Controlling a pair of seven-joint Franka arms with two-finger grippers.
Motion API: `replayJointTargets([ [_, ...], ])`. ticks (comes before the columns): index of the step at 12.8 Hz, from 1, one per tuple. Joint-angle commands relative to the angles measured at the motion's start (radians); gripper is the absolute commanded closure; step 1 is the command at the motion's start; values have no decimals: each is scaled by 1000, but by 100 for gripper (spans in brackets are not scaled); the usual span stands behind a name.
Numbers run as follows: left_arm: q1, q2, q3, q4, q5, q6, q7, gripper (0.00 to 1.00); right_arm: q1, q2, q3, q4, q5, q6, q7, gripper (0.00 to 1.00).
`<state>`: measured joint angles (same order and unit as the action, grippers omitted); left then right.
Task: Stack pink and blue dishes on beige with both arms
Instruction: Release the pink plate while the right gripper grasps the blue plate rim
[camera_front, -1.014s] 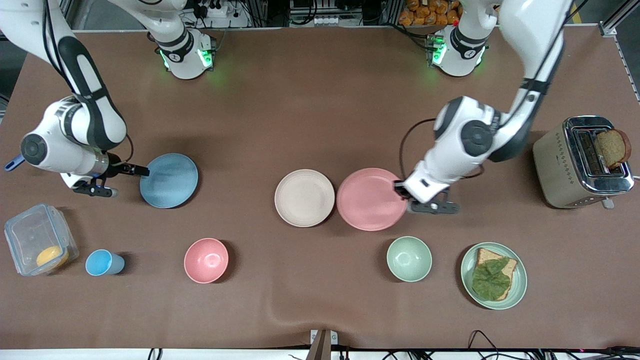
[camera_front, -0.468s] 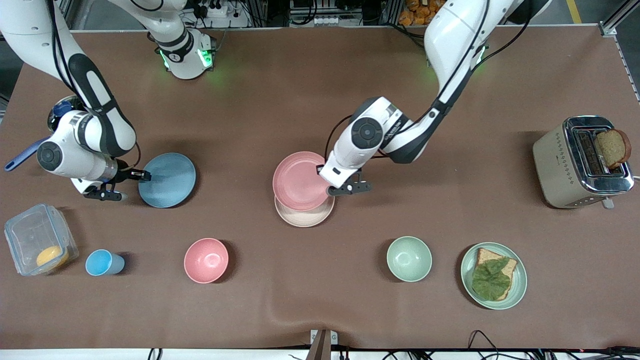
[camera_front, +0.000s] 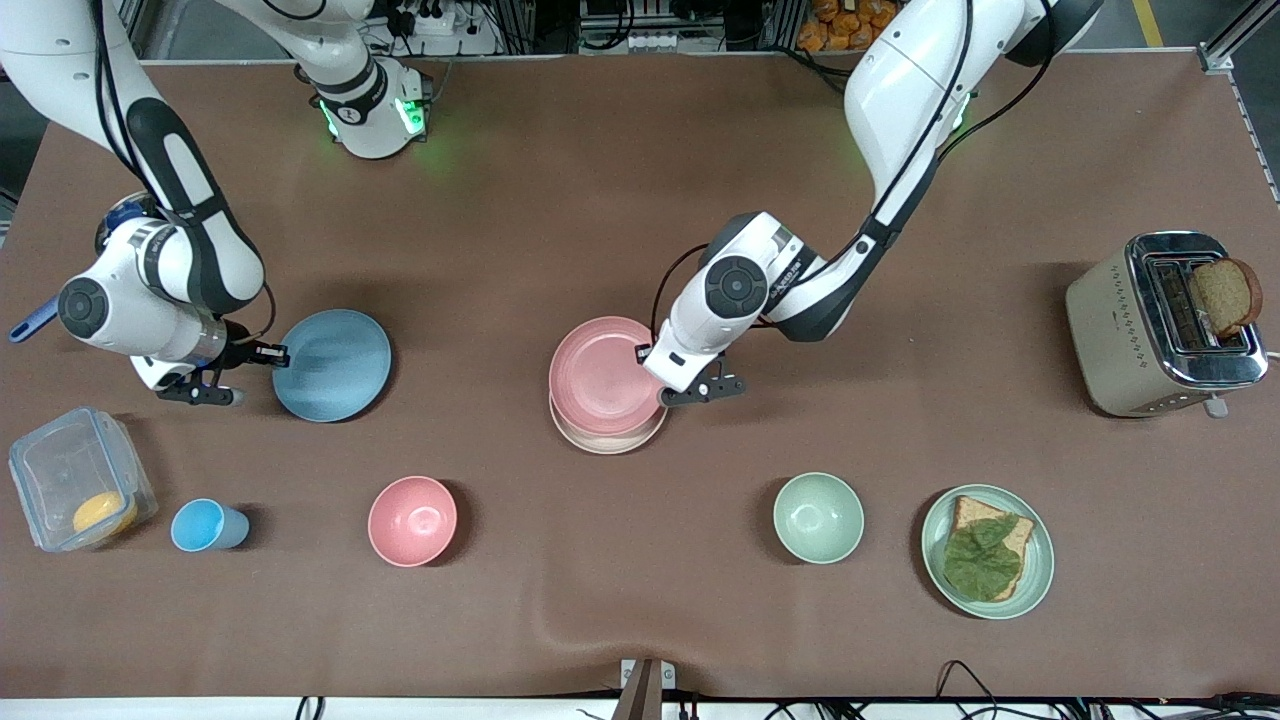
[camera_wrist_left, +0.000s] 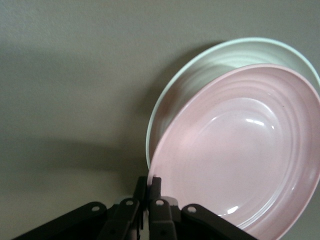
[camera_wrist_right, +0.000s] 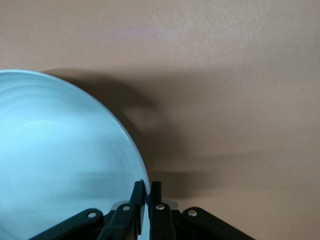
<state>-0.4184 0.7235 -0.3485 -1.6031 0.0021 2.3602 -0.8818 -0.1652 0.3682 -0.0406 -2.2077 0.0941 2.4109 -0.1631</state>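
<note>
The pale pink plate (camera_front: 603, 376) hangs just over the beige plate (camera_front: 610, 436) at the table's middle, covering most of it. My left gripper (camera_front: 650, 366) is shut on the pink plate's rim. In the left wrist view the pink plate (camera_wrist_left: 240, 155) sits tilted above the beige plate (camera_wrist_left: 200, 75), whose rim shows pale; the left gripper (camera_wrist_left: 149, 186) pinches the pink edge. The light blue plate (camera_front: 332, 364) is at the right arm's end, its rim between the jaws of my closing right gripper (camera_front: 272, 353). The right wrist view shows the blue plate (camera_wrist_right: 60, 155) between the jaws of the right gripper (camera_wrist_right: 148, 190).
Nearer the front camera stand a lidded clear box (camera_front: 75, 480) with something orange inside, a small blue cup (camera_front: 205, 525), a deep pink bowl (camera_front: 412, 520), a green bowl (camera_front: 818, 517) and a green plate with toast and a leaf (camera_front: 988, 551). A toaster (camera_front: 1165, 322) stands on the left arm's side of the table.
My left gripper carried the pink plate from beside the beige plate to over it, then lowered it closer. The right gripper moved down to the blue plate's rim and is closing on it.
</note>
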Motion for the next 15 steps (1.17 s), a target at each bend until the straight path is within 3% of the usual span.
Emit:
replayJointTargets([
  [1, -7, 39, 3, 55, -14, -4, -6, 100, 10, -60, 11, 2, 19, -58, -7, 100],
  [5, -7, 74, 3, 83, -13, 8, -6, 100, 4, -115, 45, 84, 165, -277, -7, 100],
  [9, -5, 85, 3, 91, -13, 17, -3, 100, 9, -115, 60, 131, 295, -320, -3, 100],
  [10, -3, 85, 3, 94, -13, 17, -6, 74, 10, -112, 60, 149, 309, -337, -1, 100],
  [11, -2, 82, 3, 101, -13, 17, -9, 24, 27, -107, 61, 170, 329, -363, 2, 100],
  [12, 3, 65, 3, 101, -10, 17, -11, 0, 41, -101, 61, 195, 363, -396, 7, 100],
  [15, 97, -82, 3, 92, -1, -7, 0, 0, 76, -91, 70, 221, 424, -411, 68, 100],
])
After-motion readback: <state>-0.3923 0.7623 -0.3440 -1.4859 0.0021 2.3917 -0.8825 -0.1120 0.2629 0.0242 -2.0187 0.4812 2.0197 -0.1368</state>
